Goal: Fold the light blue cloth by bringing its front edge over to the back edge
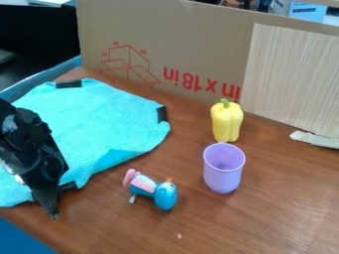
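The cloth (109,121) lay along the bench's (278,213) left edge, one black-tabbed corner pointing right; the arm hid too much to tell its long axis. The gripper (54,216) hung by its near edge, parted or clenched, I couldn't tell. Rightward were a toy bird (164,196), a cup (223,176) and, behind that, a pepper (226,123).

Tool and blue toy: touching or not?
Apart. The camera view shows bare brown table between the tool, at lower left, and the blue toy.
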